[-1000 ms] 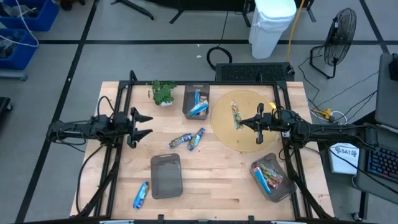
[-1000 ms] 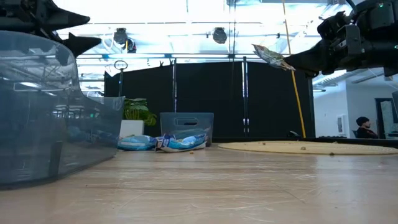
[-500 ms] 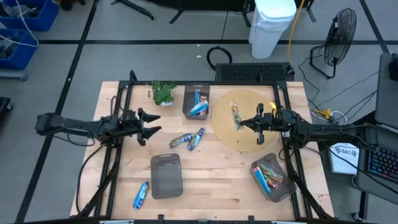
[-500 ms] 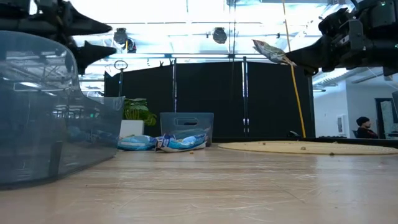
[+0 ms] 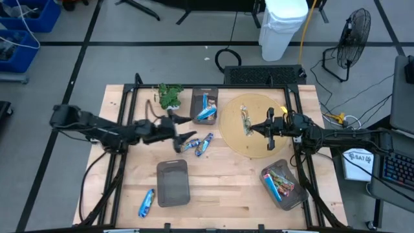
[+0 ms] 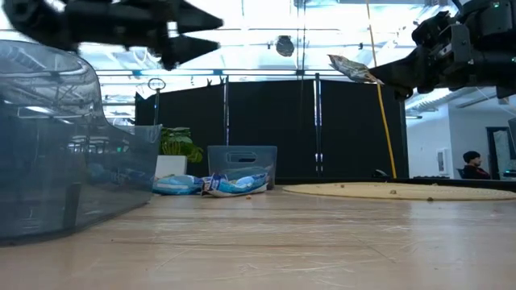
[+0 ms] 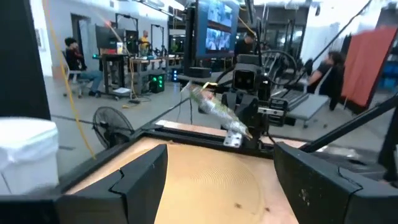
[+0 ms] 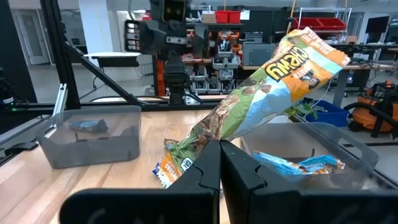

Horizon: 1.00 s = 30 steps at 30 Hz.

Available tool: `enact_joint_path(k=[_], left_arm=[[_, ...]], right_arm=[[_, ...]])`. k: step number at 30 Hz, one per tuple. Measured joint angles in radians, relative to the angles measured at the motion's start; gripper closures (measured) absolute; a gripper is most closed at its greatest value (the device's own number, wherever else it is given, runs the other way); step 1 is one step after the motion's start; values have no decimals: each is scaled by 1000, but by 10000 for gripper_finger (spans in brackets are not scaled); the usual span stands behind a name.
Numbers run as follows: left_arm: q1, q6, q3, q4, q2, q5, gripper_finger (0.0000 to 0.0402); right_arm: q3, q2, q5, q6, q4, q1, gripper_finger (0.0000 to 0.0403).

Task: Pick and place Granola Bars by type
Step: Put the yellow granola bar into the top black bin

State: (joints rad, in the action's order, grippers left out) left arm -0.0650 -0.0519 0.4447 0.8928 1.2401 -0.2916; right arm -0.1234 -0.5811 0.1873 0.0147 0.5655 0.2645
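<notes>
- Two blue bars lie mid-counter; we move the wide left gripper across, high over the counter.
- At 3 o'clock, our right gripper pinches a tan bar; hold it aloft.

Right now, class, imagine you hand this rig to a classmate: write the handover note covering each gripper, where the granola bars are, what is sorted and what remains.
Right gripper: shut on a green-and-gold granola bar, held in the air over the round mat.
Left gripper: open, empty, reaching over the two blue bars at mid-table.
Done: blue bars lie in the far bin; mixed-colour bars lie in the right bin.
Left: place the held bar; pick up the two mid-table blue bars and the lone blue bar near the front edge. The middle bin looks empty.
</notes>
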Motion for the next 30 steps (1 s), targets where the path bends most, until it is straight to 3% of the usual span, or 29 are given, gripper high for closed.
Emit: enact_joint_path(k=[7, 16, 23, 30], left_arm=[[54, 44, 241, -3, 241, 15, 105], [163, -119, 500, -8, 484, 221, 105], [195, -239, 693, -21, 632, 381, 105], [188, -261, 851, -176, 724, 403, 105]], right_arm=[[0, -10, -1, 0, 11, -21, 403], [0, -11, -2, -13, 22, -31, 403], [0, -11, -3, -27, 22, -31, 403], [0, -11, -3, -30, 27, -31, 403]])
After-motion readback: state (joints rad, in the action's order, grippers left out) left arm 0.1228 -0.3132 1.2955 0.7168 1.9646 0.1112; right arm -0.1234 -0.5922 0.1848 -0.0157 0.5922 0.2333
